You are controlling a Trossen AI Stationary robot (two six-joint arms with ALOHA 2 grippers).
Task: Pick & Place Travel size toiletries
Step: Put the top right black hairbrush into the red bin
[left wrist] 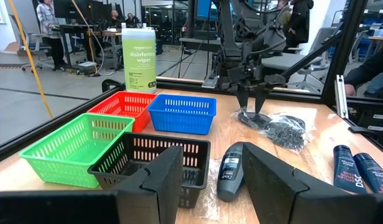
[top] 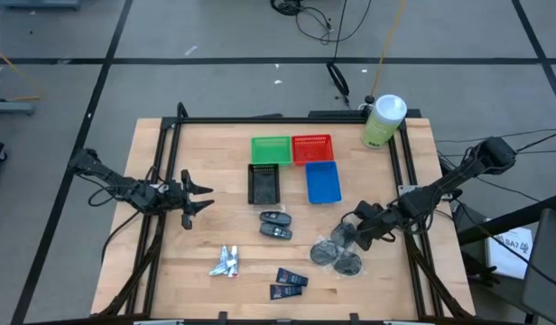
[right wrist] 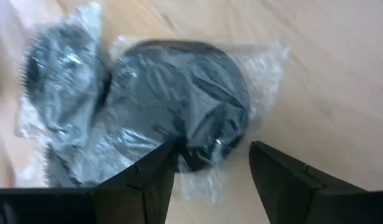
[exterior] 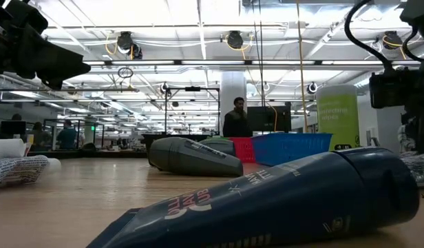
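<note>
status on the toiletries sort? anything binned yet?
Nothing binned: the green, red, black and blue bins look empty. In hand: right tool open, down over the bagged grey discs. Left tool waits open. Black ovals, tubes and navy packets remain.

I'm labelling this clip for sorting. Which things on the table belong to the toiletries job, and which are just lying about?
Part of the job:
- silver-white mini tubes
- navy packets
- black oval pieces
- wrapped round discs, under the right gripper

Just lying about:
- green wipes bottle
- coloured bins
- left gripper, waiting, fingers open
</note>
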